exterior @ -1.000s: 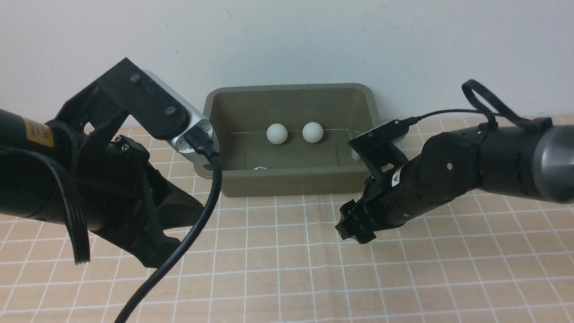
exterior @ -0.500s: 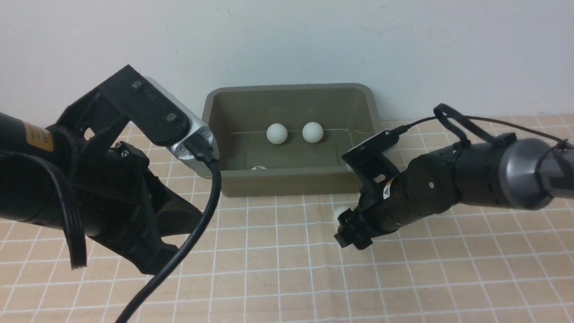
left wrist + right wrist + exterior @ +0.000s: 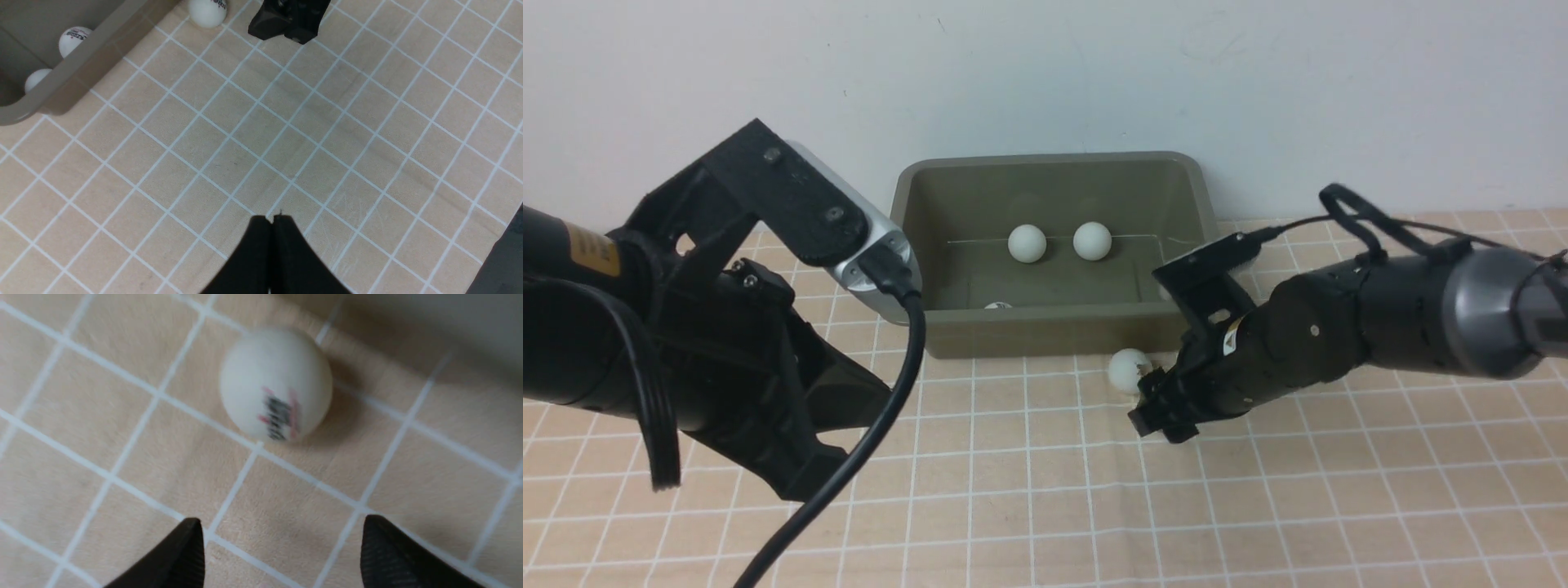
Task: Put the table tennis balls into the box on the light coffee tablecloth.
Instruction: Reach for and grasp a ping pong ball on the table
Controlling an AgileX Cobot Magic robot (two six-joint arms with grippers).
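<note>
One ball (image 3: 1128, 369) on cloth (image 3: 1045, 490), at least four balls (image 3: 1027, 243) (image 3: 1092, 241) (image 3: 997, 306) in box (image 3: 1045, 158), left jaws closed, right jaws apart

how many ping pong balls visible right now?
At least 5. Two balls on the box floor, one peeking over its near wall, one partly hidden at its right side, one on the tablecloth beside the open right end effector. Others may hide behind the right arm.
</note>
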